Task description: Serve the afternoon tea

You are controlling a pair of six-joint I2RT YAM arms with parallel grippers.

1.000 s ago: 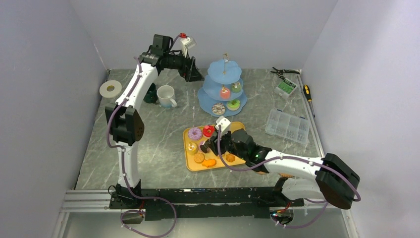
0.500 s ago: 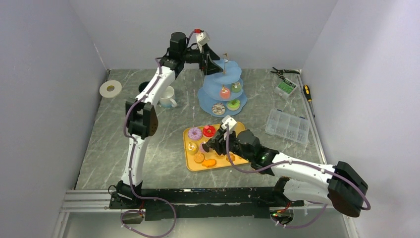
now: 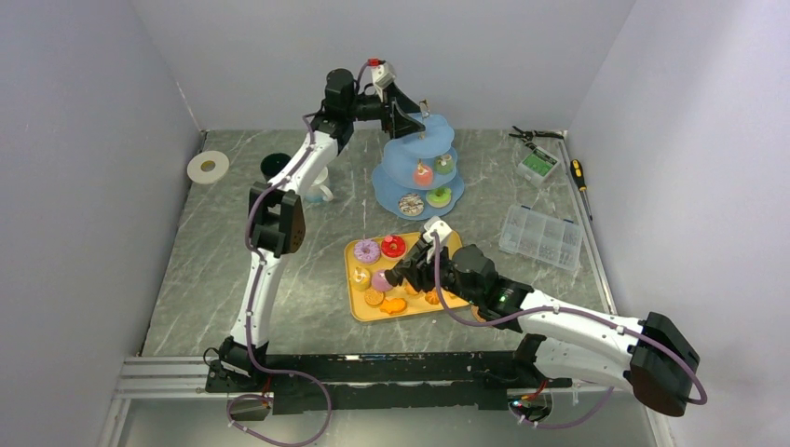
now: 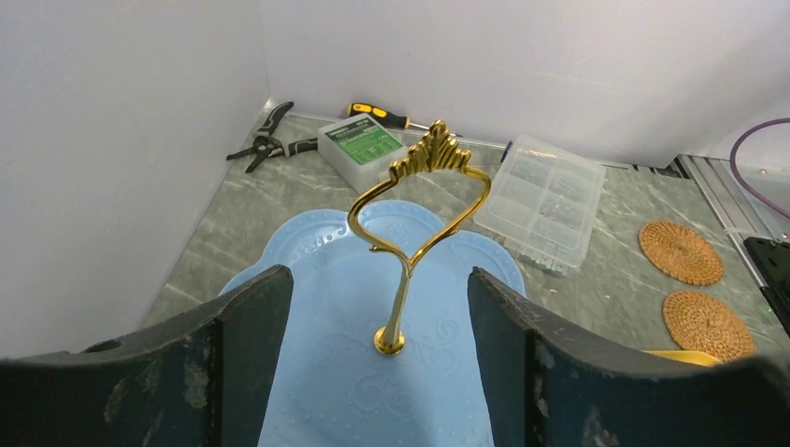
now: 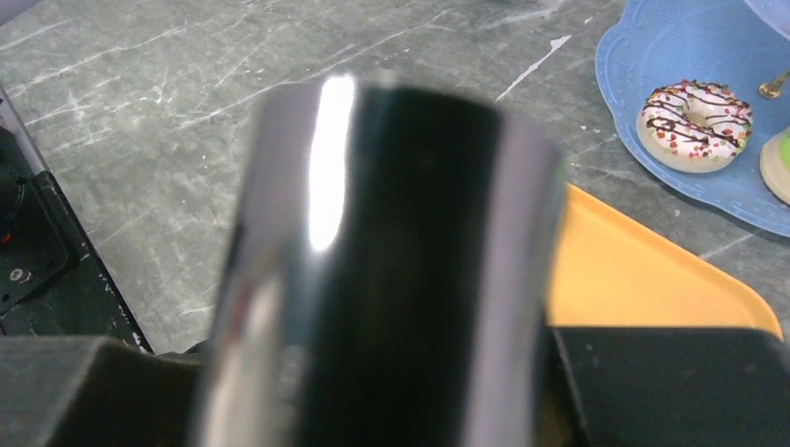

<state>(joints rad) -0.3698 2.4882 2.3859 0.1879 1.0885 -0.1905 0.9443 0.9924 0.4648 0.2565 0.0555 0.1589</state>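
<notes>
The light-blue three-tier stand [image 3: 416, 163] stands at the back with doughnuts [image 3: 411, 204] and cupcakes on its lower tiers. My left gripper [image 3: 408, 115] is open, its fingers on either side of the stand's gold handle [image 4: 424, 186] above the empty top tier [image 4: 373, 307]. My right gripper [image 3: 402, 273] hovers over the yellow tray [image 3: 449, 238], shut on a glossy black cylinder [image 5: 391, 261]. The tray holds a purple doughnut [image 3: 366, 250], a red one [image 3: 392, 246], a pink cupcake [image 3: 380, 279] and orange biscuits [image 3: 374, 297]. The white mug [image 3: 321, 192] is half hidden behind my left arm; the dark green mug [image 3: 275, 165] is beside it.
A clear organiser box [image 3: 541, 237], a green-lidded box [image 3: 538, 165], pliers [image 3: 531, 135] and a screwdriver [image 3: 579, 174] lie at the right. A white tape roll [image 3: 208, 167] lies far left. Two woven coasters [image 4: 680, 251] show in the left wrist view.
My left arm has swung right from above the mugs to the stand's top handle. My right gripper has stayed over the tray with the black cylinder.
</notes>
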